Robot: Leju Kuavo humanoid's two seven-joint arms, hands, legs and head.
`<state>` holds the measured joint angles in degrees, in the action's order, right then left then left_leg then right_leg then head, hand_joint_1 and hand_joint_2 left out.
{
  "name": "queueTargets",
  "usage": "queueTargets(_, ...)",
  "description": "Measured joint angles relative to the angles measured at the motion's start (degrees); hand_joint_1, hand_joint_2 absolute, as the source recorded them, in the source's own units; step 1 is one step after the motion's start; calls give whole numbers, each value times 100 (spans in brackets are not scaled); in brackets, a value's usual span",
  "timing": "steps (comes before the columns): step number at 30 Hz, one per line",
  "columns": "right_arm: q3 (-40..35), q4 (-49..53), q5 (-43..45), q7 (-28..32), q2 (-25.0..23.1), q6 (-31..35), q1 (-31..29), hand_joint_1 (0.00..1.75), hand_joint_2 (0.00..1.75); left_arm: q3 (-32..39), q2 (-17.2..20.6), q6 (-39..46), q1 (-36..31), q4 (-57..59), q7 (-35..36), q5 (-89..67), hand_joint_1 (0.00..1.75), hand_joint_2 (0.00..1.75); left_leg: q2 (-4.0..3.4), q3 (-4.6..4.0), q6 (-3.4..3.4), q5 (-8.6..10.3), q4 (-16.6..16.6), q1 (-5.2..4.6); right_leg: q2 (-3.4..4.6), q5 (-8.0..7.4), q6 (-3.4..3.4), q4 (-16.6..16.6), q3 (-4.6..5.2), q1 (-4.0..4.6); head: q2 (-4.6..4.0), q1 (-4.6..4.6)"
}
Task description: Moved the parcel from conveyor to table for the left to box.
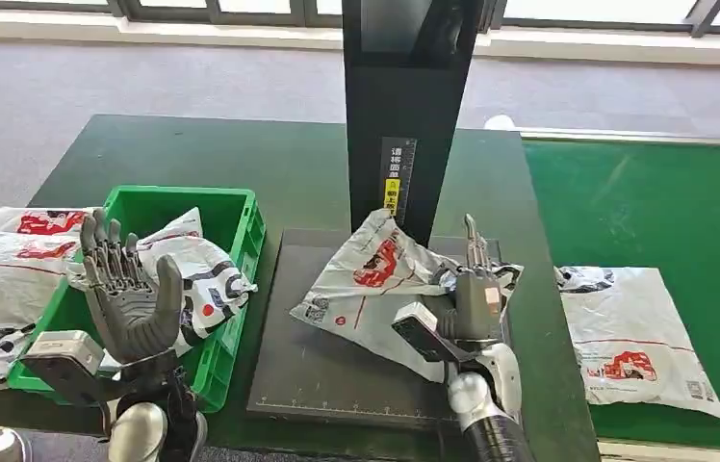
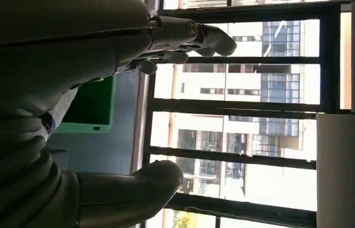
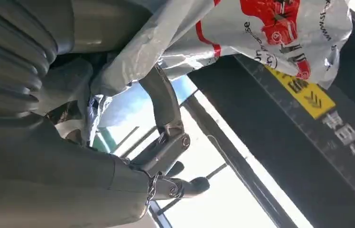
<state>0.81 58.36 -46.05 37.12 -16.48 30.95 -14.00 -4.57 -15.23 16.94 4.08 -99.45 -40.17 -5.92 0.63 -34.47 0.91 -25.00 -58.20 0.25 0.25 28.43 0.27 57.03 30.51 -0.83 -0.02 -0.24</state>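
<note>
Right hand [image 1: 476, 298] grips white parcel [image 1: 375, 274], holding it just above dark scale platform [image 1: 313, 375] on bench [image 1: 241, 159]. Left hand [image 1: 130, 289] empty, fingers spread upright over green crate [image 1: 226, 217] holding bagged parcels. Another white parcel [image 1: 635, 337] lies on green conveyor [image 1: 645, 202].

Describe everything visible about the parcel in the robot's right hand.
The parcel is a crumpled, glossy white-grey plastic mailer bag with red logo print, black text and a small code square near one corner. The right hand grips its right edge, holding it tilted over the dark platform, in front of the black upright column. Whether its lower edge touches the platform is unclear.
</note>
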Motion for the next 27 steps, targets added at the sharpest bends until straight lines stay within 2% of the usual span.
queueTargets(5, 0, 319, 205, 137, 0, 24, 210, 0, 175, 0, 15, 53, 59, -13, 0, -2, 0, 175, -1, 0, 0, 0, 0, 0, 0, 0, 0, 0, 1, 0, 2, 0)
queueTargets(6, 0, 372, 260, 170, 0, 24, 242, 0, 0, 0, 20, 61, 73, -15, 0, -2, 0, 175, -1, 0, 0, 0, 0, 0, 0, 0, 0, 0, 1, 0, 0, 0)
queueTargets(14, 0, 660, 343, 92, 13, -46, 430, 0, 0, 0, 50, 107, 111, -24, 0, -7, 0, 175, -2, 1, 0, 0, 0, 0, 1, 0, 0, 0, 1, 0, 2, 0)
queueTargets(27, 0, 651, 338, 76, 59, -94, 369, 0, 0, -2, 72, 103, 93, -20, 0, -11, 0, 175, -3, 0, 0, 0, 0, 0, 1, 0, 0, 0, 1, 0, 0, 0)
